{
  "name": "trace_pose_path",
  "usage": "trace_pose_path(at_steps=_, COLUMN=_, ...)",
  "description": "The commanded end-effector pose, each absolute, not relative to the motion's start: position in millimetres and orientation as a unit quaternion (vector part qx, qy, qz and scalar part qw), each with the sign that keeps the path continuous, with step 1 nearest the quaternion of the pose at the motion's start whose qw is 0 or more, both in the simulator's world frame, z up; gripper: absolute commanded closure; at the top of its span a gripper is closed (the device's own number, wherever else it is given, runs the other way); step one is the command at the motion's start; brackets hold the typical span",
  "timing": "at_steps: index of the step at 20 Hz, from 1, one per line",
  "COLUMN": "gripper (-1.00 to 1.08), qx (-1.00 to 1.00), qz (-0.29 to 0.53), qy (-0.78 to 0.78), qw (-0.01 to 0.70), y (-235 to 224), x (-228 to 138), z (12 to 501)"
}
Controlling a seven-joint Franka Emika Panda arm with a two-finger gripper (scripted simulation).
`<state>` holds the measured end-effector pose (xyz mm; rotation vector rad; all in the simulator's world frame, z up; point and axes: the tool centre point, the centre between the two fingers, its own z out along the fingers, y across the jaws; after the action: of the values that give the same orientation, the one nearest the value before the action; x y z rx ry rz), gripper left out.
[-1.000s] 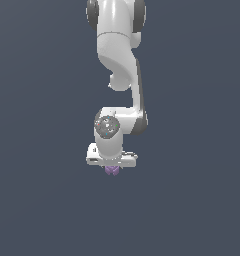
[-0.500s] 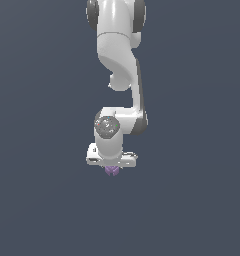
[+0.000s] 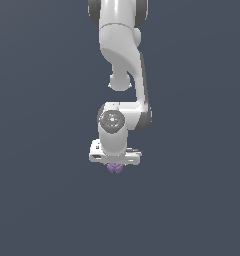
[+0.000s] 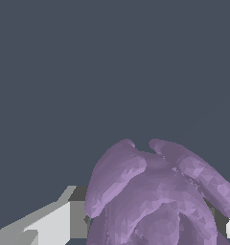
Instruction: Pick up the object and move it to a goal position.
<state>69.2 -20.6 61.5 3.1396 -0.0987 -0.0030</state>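
Gripper hangs below the white Panda arm, and I see it pinching the light-purple lumpy object, which pokes out just under the hand. On my wrist view that object fills the lower frame, a grey-white finger touching its side.
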Motion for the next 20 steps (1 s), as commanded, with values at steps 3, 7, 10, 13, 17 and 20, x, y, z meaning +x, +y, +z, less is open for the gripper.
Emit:
trace_pose_path(at_steps=3, gripper=1.08, qx=1.000, qz=0.000, qy=-0.031, qw=0.000, y=0.0, x=66.7, z=91.6)
trace_pose_path(at_steps=7, gripper=1.08, qx=1.000, qz=0.000, qy=-0.031, qw=0.000, y=24.9, x=63.4, z=128.2)
trace_pose_path(at_steps=10, gripper=1.08, qx=1.000, qz=0.000, qy=-0.031, qw=0.000, y=42.2, x=61.5, z=154.0)
trace_pose_path(at_steps=13, gripper=1.08, qx=1.000, qz=0.000, qy=-0.031, qw=0.000, y=56.4, x=60.4, z=175.0)
trace_pose_path(at_steps=17, gripper=1.08, qx=1.000, qz=0.000, qy=-0.031, qw=0.000, y=68.9, x=60.0, z=193.2)
trace_pose_path(at_steps=20, gripper=1.08, qx=1.000, qz=0.000, qy=-0.031, qw=0.000, y=73.0, x=60.6, z=199.1)
